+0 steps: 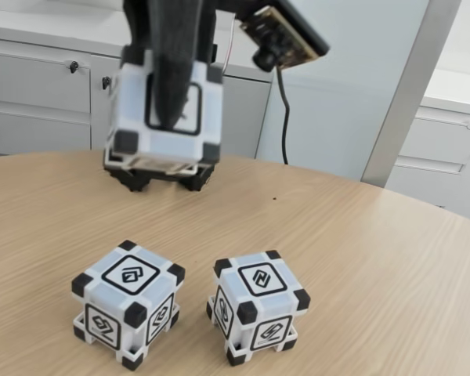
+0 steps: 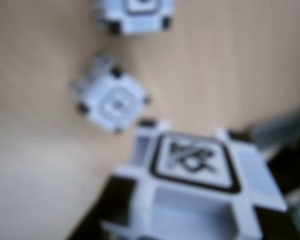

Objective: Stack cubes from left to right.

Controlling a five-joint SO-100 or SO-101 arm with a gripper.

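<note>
Claw [image 1: 172,117] pinching one cube [image 1: 166,117] up high, prob. to clear the two cubes [image 1: 128,304] [image 1: 257,307] on table [image 1: 376,258].

White cubes [image 1: 128,304] with black corners and black-framed glyphs, light wood-grain table [image 1: 376,258], black fingers [image 1: 176,70]

Matt plastic cubes [image 1: 128,302], wood-grain table [image 1: 376,258]

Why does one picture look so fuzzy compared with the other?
Wrist view: everything is out of focus, including the held cube and the two table cubes. Fixed view: table cubes are sharp; the lifted cube is motion-blurred; soft, even light.
</note>
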